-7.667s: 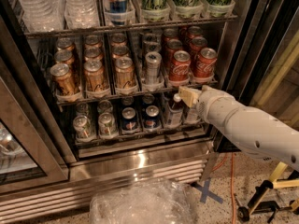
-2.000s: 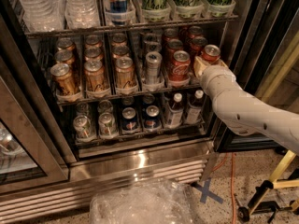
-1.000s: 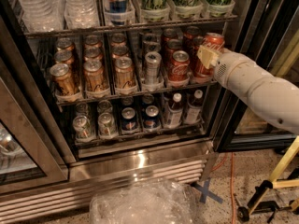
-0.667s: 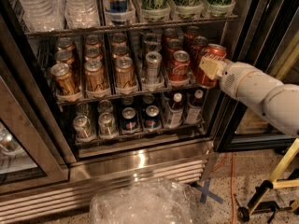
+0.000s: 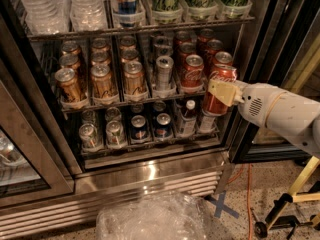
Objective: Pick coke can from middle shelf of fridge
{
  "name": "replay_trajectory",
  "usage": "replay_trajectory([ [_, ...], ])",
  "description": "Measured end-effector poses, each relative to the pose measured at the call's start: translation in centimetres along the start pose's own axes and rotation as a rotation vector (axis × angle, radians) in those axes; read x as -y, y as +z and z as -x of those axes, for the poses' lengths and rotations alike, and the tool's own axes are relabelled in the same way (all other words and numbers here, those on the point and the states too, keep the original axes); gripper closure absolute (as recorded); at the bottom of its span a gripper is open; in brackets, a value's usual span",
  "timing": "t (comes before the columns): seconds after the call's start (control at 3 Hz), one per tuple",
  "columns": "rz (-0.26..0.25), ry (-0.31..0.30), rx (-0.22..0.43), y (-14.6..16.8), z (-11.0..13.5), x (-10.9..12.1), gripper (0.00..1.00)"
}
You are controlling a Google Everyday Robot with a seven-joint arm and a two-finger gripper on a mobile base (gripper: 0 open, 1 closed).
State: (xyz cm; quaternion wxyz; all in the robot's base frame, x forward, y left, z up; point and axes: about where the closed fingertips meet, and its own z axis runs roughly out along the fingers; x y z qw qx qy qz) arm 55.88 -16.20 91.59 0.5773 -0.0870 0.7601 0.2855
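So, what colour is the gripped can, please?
Red can, held by end effector at centre right; camera view.

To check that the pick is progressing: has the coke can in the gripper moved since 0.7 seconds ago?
Yes. The coke can, clamped in the gripper, has come down: its base now hangs below the front rail of the middle shelf.

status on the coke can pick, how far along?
Done: the tool, at the right end of the middle wire shelf, is shut on one red aluminium coke can, which appears lifted off the rack. In hand: can held at the steel-framed glass-door fridge opening. Left: draw it fully clear.
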Motion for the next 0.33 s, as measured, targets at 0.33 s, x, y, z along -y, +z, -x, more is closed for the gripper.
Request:
replay_trajectory([
  [0.33, 0.01, -0.003, -0.01, -0.3, -0.12, -0.52, 1.0],
])
